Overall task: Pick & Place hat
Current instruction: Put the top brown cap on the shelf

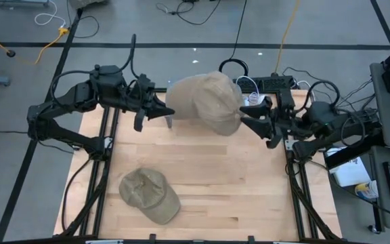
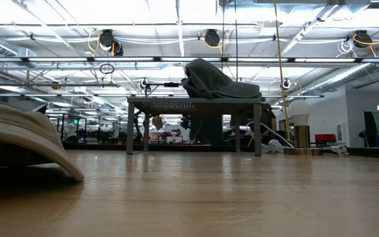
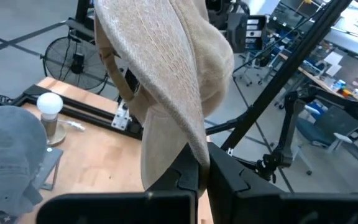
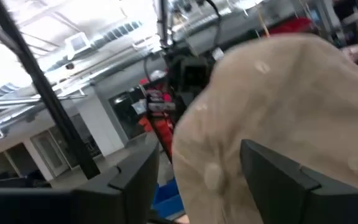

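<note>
Looking down from the high view and reading left to right, I see the left arm reaching in from the table's left rear, its left gripper [image 1: 166,112] at the edge of a pale beige fabric cap [image 1: 208,102] held up over the back middle of the light wooden slatted tabletop [image 1: 249,190]. On my left wrist feed the two dark fingers [image 3: 191,174] sit pressed together on the cap's stiff brim [image 3: 166,81], which rises upright from between them — so I read that gripper as closed on the beige cap. Nearer the front, left of centre, a second cap in olive-khaki cloth [image 1: 149,195] lies flat on the wood, well apart from both arms; its brim edge fills the near left of the low view [image 2: 25,141]. Moving right, the right gripper [image 1: 246,120] points at the beige cap's other side from the right rear. On my right wrist feed its fingers [image 4: 278,180] stand spread wide, the cap's crown [image 4: 272,112] close in front of them and partly between them, though I cannot tell whether either finger touches the cloth. In the low view, a grey cap on a small metal-legged stand sits toward the back of the table.
</note>
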